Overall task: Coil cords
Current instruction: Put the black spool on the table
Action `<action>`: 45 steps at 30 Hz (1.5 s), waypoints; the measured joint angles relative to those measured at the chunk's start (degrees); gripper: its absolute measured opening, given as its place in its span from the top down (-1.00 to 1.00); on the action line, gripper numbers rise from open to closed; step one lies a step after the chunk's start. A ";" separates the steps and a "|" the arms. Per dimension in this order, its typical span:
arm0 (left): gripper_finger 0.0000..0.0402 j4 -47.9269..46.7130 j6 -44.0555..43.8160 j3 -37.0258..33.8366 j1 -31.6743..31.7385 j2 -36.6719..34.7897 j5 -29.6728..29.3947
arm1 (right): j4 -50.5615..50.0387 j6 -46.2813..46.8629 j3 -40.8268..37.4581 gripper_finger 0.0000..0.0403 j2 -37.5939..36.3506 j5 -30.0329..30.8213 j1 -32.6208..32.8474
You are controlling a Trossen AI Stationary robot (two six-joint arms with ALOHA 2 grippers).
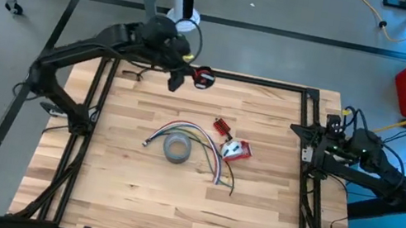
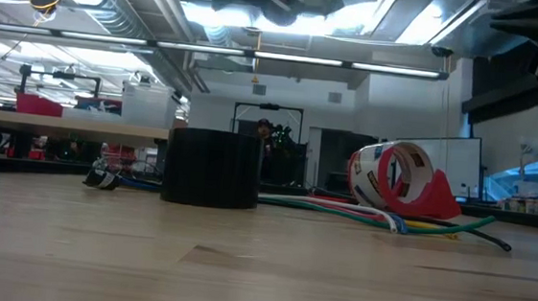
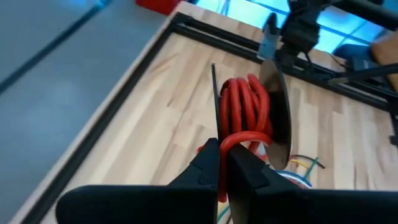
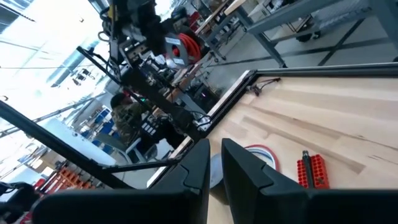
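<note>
A spool of red wire with grey flanges is in the air over the table's far edge; it also shows in the right wrist view. My left gripper is shut on a strand of that wire, up at the far left. A bundle of coloured wires lies flat at the table's middle, by a grey tape roll. My right gripper waits pulled back at the right edge, a narrow gap between its fingers and nothing in it. My left gripper pinches one bent strand of the red wire between its two fingertips, where it curves off the wound coil. The fingers slant down toward the table's right side. The spool sits just beyond the fingertips, lifted clear of the table.
A red tape dispenser and a small red block lie right of the tape roll. A thin dark loop lies at the far left corner. A black frame rims the table. Bare wood stretches along the near half.
</note>
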 joint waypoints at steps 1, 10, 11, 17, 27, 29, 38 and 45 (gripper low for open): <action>1.00 -0.76 0.00 0.00 0.00 -0.94 -0.98 | 0.00 0.04 0.00 0.78 0.00 -0.02 0.00; 1.00 -7.95 1.17 0.04 -0.13 -8.93 -6.48 | -0.09 0.13 0.00 0.78 0.00 0.57 -0.01; 1.00 -8.48 1.03 0.01 -0.23 -9.53 -6.85 | -0.07 0.13 0.00 0.78 0.00 0.57 0.00; 1.00 -8.49 1.21 -3.47 -0.56 -13.24 -7.62 | -0.09 0.13 0.00 0.78 0.01 0.81 -0.01; 1.00 -5.28 0.81 -17.52 -0.50 -21.32 -9.80 | -0.11 0.26 -0.02 0.78 0.02 1.14 0.00; 1.00 -3.67 0.81 -21.04 -0.50 -23.27 -9.80 | -0.09 0.28 -0.02 0.78 0.02 1.16 0.00; 1.00 6.77 2.91 -33.70 -0.48 -33.25 -9.78 | -0.09 0.31 -0.02 0.78 0.02 1.18 -0.02; 1.00 12.58 4.07 -38.72 -0.50 -38.03 -9.76 | -0.09 0.31 -0.02 0.78 0.02 1.18 0.00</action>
